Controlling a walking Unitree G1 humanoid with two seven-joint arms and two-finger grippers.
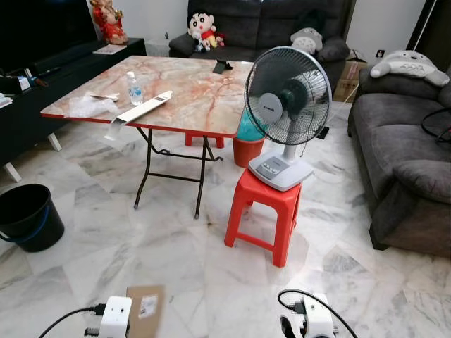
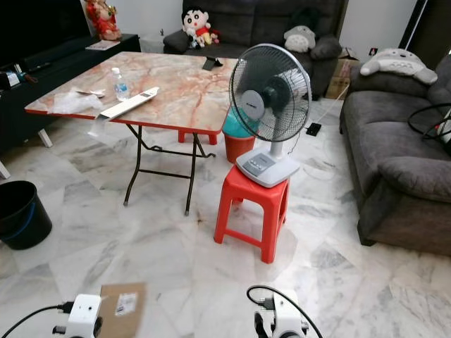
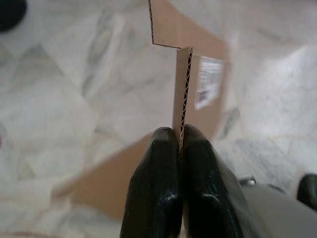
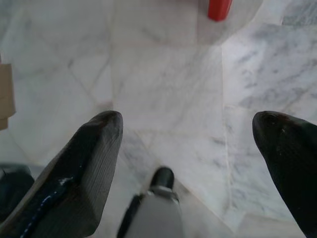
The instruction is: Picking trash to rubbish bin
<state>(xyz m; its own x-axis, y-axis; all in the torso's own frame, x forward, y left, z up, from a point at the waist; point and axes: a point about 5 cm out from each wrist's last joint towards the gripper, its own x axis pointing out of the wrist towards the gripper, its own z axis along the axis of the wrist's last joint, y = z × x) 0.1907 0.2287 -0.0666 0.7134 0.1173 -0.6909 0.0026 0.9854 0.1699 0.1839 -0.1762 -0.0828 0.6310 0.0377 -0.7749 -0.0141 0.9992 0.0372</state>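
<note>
A flat piece of brown cardboard (image 1: 146,310) with a white label hangs above the marble floor at the bottom left of the head view. My left gripper (image 3: 180,141) is shut on its corrugated edge (image 3: 183,94), both black fingers pressed against it. A black rubbish bin (image 1: 28,217) stands on the floor at the far left. My right gripper (image 4: 185,131) is open above bare floor, its fingers wide apart with nothing between them. On the table (image 1: 204,98) lie a clear plastic bottle (image 1: 134,89), a crumpled plastic bag (image 1: 86,107) and a long white strip (image 1: 144,107).
A white fan (image 1: 285,116) sits on a red stool (image 1: 264,211) straight ahead. A red bin with a teal liner (image 1: 248,144) stands under the folding table. A dark sofa (image 1: 405,162) lines the right side, a black TV cabinet (image 1: 42,91) the left.
</note>
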